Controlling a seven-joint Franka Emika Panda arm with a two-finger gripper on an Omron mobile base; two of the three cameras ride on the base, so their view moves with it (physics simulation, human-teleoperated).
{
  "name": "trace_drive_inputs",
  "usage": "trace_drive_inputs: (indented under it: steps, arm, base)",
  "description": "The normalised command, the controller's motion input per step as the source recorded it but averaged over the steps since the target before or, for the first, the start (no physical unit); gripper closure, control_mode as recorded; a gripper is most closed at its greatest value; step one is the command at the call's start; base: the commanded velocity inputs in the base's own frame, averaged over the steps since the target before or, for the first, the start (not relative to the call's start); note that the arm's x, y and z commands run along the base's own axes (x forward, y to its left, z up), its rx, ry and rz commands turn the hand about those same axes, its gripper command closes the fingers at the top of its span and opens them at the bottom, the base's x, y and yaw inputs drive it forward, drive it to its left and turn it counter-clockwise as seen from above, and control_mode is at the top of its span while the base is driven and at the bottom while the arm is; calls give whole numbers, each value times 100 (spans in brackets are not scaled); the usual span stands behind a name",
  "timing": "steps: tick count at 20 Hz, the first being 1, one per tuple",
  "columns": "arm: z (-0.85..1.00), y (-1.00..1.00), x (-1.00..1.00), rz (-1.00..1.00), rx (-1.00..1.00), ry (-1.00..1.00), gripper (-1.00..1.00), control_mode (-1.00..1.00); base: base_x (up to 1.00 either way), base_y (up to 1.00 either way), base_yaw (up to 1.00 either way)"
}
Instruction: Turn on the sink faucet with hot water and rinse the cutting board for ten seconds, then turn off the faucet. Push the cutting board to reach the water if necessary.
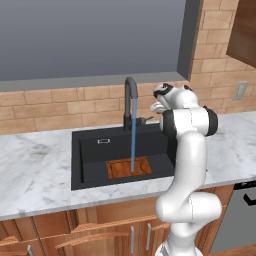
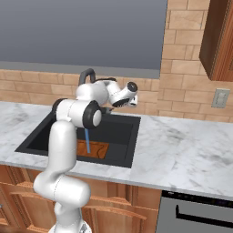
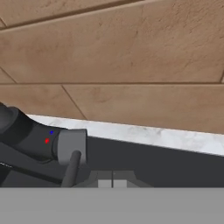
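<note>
Your gripper point(image 3: 113, 183) is clenched on nothing, hanging just beside the faucet's point(image 1: 130, 100) grey lever at about nine o'clock in the hand view, probably so you can nudge it off once rinsing ends. From the left base view you see what the hand camera misses: the water point(image 1: 133, 135) striking the cutting board point(image 1: 129, 168) on the sink point(image 1: 90, 150) floor.

Water's on: a thin blue stream point(image 1: 133, 135) drops straight from the black gooseneck faucet point(image 1: 129, 95) onto the reddish-brown cutting board point(image 1: 129, 167), which lies flat on the floor of the matte-black sink point(image 1: 90, 160), toward its front, with the faucet's grey lever point(image 3: 71, 151) beside the base.
</note>
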Motion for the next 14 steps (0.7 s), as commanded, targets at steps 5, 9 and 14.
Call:
trace_drive_inputs:
  steps: [5,9,14]
  arm:
    - [0,27,0,0,0,0,100,-100]
    - [0,18,0,0,0,0,100,-100]
    - [0,7,0,0,0,0,100,-100]
  base:
    - [0,0,0]
    - [0,0,0]
    - [0,0,0]
